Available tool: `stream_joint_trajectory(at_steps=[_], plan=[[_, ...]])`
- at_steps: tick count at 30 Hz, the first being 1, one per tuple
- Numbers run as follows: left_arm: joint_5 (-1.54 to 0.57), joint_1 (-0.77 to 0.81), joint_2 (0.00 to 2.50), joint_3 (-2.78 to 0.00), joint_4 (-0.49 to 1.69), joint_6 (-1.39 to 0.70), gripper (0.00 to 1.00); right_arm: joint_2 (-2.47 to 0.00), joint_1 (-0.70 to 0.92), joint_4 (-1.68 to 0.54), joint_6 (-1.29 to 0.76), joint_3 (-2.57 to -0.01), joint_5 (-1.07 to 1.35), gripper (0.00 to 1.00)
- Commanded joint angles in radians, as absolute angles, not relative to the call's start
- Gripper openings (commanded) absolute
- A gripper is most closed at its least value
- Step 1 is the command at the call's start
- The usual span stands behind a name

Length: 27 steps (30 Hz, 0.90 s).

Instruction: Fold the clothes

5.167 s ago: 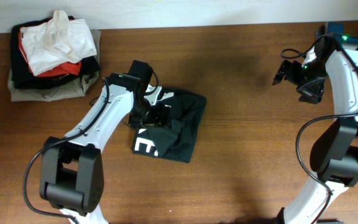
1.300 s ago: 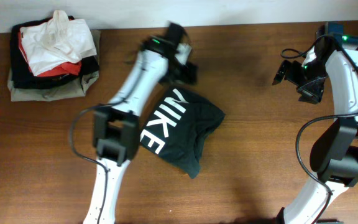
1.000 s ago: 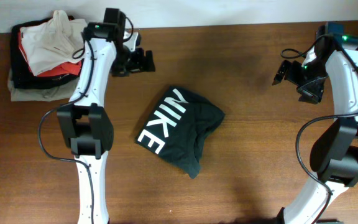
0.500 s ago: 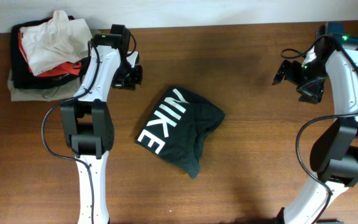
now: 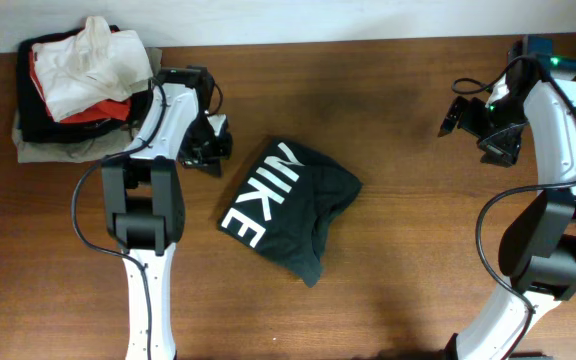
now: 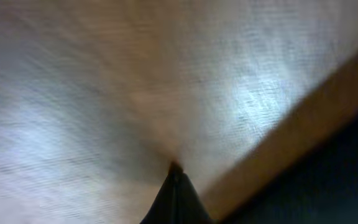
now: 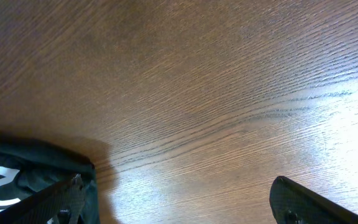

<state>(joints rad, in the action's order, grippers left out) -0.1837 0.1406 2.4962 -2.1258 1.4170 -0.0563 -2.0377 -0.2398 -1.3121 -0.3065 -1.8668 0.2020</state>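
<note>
1. The left gripper (image 5: 211, 150) is shut tight. In the left wrist view its fingers (image 6: 176, 193) meet in a single dark point, and nothing is pinched between them.
2. It sits low over the table (image 5: 398, 260). That wrist view is badly blurred, so I cannot tell whether the tip touches the wood.
3. The black T-shirt (image 5: 288, 205) lies in a loose, rumpled bundle just beside the left gripper, on the side toward the other arm. Its white block letters face up along the edge nearest the gripper. A strip of bare wood separates cloth and fingers, so they are not touching.
4. On the opposite side of the left gripper, close by, is a pile of clothes (image 5: 38, 125) with a white garment (image 5: 93, 55) on top. The gripper touches none of it.
5. The right gripper (image 5: 451, 118) is spread wide and holds nothing. In the right wrist view its fingers (image 7: 303, 202) sit at the two lower corners, with only wood grain between them.
6. The T-shirt is well apart from the right gripper. In the right wrist view (image 7: 17, 163) a dark edge of it with a little white print shows at lower left, behind the finger on that side.
</note>
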Motion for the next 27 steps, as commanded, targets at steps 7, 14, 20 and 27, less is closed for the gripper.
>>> stream_joint_trajectory(at_steps=[7, 14, 20, 27], plan=[[-0.239, 0.269, 2.508, -2.114, 1.550, -0.059, 0.01, -2.042, -0.242, -1.312, -0.303, -1.884, 0.189, 0.99], [-0.414, 0.331, 2.508, -2.114, 1.557, -0.134, 0.01, -2.042, -0.243, -1.312, -0.303, -1.884, 0.189, 0.99], [-0.532, 0.374, 2.508, -2.114, 1.475, -0.220, 0.01, -2.042, -0.243, -1.312, -0.303, -1.884, 0.189, 0.99], [-0.225, 0.351, 2.507, -2.162, 1.424, -0.118, 0.19, -2.042, -0.243, -1.312, -0.303, -1.884, 0.189, 0.99]])
